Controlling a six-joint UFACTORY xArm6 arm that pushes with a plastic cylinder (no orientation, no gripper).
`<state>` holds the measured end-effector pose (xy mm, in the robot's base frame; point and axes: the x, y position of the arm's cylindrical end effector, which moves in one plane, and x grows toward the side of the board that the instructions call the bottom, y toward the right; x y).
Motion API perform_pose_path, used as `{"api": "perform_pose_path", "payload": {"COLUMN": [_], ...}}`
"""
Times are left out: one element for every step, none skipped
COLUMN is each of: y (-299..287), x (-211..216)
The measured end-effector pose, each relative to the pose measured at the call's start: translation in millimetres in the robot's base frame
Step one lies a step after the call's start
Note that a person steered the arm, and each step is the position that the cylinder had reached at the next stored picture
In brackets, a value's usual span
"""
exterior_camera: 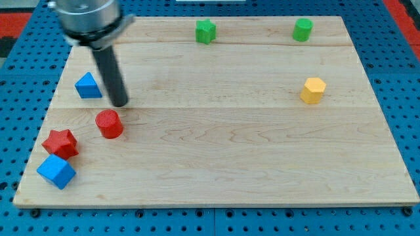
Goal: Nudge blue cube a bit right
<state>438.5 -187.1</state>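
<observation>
The blue cube [56, 172] sits near the board's bottom left corner, touching the red star [60, 142] just above it. My tip [120, 103] is moving over the board well above and to the right of the cube. It is just right of a blue triangular block [87, 86] and just above a red cylinder [109, 124].
A green star [205, 31] and a green cylinder [302, 29] sit along the board's top edge. A yellow hexagonal block [314, 90] is at the right. The wooden board [230, 151] lies on a blue pegboard table.
</observation>
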Motion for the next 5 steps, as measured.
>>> {"api": "perform_pose_path", "payload": {"y": [-60.6,-115.2,-117.2,-117.1,-93.0], "x": [29.8,46.8,84.1,143.9,159.1]}}
